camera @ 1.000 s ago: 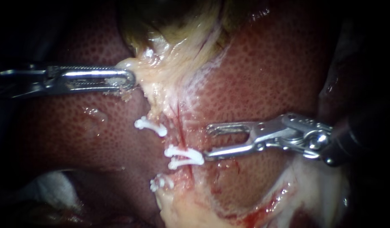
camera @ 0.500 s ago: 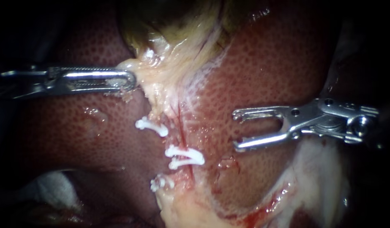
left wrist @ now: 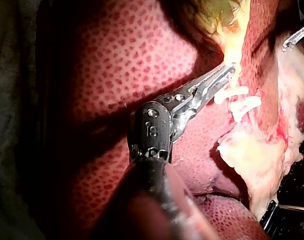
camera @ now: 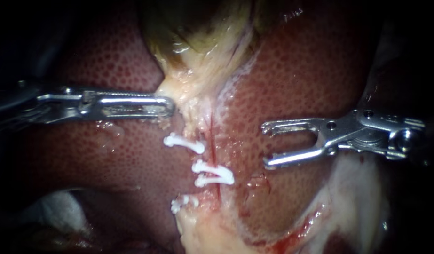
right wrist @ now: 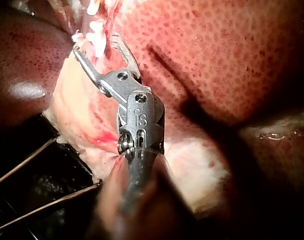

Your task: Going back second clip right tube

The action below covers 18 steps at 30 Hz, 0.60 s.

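Around your working spot lies the mottled red-brown liver (camera: 296,80). The yellow-green gallbladder (camera: 198,33) sits above it, and a strand of pale tissue (camera: 188,89) runs down from the gallbladder's narrow end. Fatty tissue (camera: 353,193), streaked with blood along its edge, borders the liver at the lower right.

Your left instrument (camera: 166,104) comes in level from the left. Its end effector is closed, and the tip pinches the edge of the pale tissue just above the clips. Your right instrument (camera: 265,146) lies over the liver to the right of the clips and apart from them. Its end effector is open, the two jaws spread wide and holding nothing. Only bare liver lies between that open end effector and the clipped strand.

The right tube (camera: 210,134) shows as a thin red line running down the pale strand. Two white clips (camera: 212,173) cross it close together, one just above the other, both slightly curved. A third clip (camera: 184,142) sits higher and to the left of the red line, and a fourth clip (camera: 181,203) sits lower left, at the edge of the pale tissue. You cannot tell from these views which of the pair is the second clip. From your right wrist camera, the clips show just ahead of the spread jaws.
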Tool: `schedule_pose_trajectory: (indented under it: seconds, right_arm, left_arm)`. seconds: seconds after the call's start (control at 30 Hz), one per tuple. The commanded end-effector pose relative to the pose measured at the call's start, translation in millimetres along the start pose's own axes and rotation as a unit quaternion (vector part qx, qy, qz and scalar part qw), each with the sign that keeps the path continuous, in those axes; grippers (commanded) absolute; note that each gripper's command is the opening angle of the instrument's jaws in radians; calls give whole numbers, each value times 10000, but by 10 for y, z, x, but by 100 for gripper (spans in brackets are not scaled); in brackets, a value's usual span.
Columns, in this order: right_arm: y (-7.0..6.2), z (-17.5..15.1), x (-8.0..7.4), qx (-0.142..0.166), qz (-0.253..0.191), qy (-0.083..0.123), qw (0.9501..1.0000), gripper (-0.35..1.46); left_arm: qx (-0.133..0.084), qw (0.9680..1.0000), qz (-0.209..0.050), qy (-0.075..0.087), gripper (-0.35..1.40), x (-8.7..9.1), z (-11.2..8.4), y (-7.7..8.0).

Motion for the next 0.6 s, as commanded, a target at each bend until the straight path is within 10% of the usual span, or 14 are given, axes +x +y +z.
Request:
schedule_pose_trajectory:
  seconds: [0.03,0.6]
  right_arm:
    - [0,0,0,0,1,-1,10000,49]
    - [-1,0,0,4,0,-1,10000,49]
  left_arm:
    - [5,10000,-4,-19,-35,0,6,-2]
    - [6,10000,4,-35,-35,0,12,-4]
